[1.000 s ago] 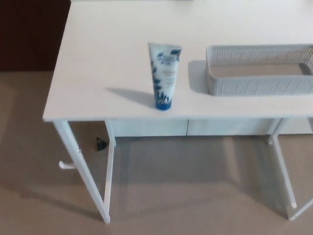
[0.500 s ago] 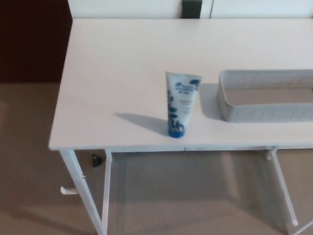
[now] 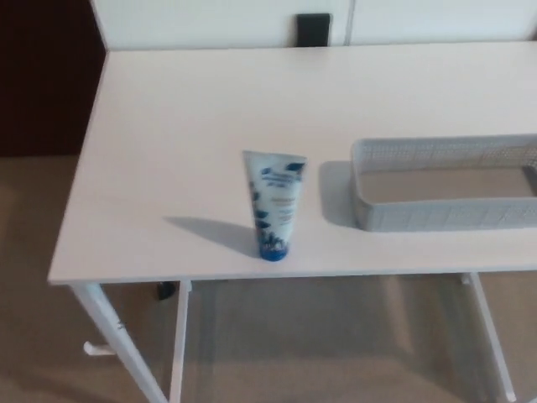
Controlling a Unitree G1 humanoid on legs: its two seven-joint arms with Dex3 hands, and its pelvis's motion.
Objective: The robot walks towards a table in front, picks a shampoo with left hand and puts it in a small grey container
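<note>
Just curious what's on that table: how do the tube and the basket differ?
The tube is white with blue print; the basket is plain grey mesh. The tube stands upright on its cap, tall and narrow; the basket lies low and wide, open-topped. Both rest on the white table, apart.

white worktop (image 3: 168, 168) on white legs (image 3: 179, 344) | beige carpet floor (image 3: 33, 336) 7 o'clock | dark brown panel (image 3: 42, 75) 10 o'clock | white wall (image 3: 193, 21) 12 o'clock
</note>
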